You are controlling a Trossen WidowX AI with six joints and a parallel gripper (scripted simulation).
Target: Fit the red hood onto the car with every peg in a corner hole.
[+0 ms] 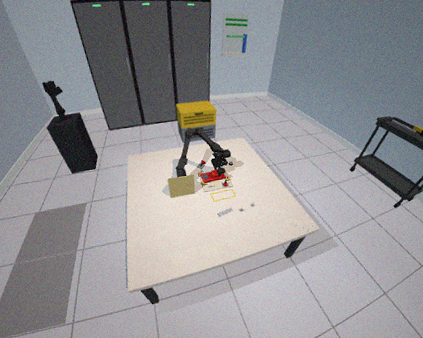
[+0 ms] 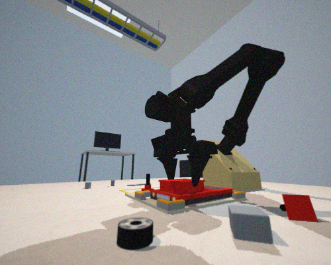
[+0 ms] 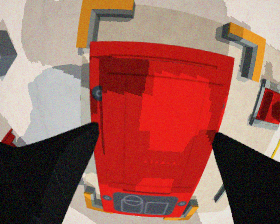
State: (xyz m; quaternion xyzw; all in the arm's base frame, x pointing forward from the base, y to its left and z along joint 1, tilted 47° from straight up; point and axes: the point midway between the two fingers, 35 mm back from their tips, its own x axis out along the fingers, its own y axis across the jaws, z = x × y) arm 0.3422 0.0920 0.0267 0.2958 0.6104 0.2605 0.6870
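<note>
The red hood (image 2: 182, 186) (image 3: 170, 125) sits level on the red car chassis (image 2: 220, 191), with no clear gap under it in the exterior view. The pegs, corner holes and engine block are hidden, so peg fit cannot be seen directly. The chassis lies in the jig, whose orange-topped corner blocks (image 2: 170, 203) (image 3: 107, 6) stand around it. My gripper (image 2: 183, 182) (image 3: 158, 133) is open. Its fingers stand low on either side of the hood; the wrist view shows them close to its side edges, and whether they touch it is unclear.
A black wheel (image 2: 135, 233), a grey block (image 2: 250, 223) and a red panel (image 2: 299, 207) lie near the jig. A red piece with a black post (image 2: 147, 180) stands beyond it. A tan sloped box (image 2: 245, 179) (image 1: 182, 186) stands by the arm's base.
</note>
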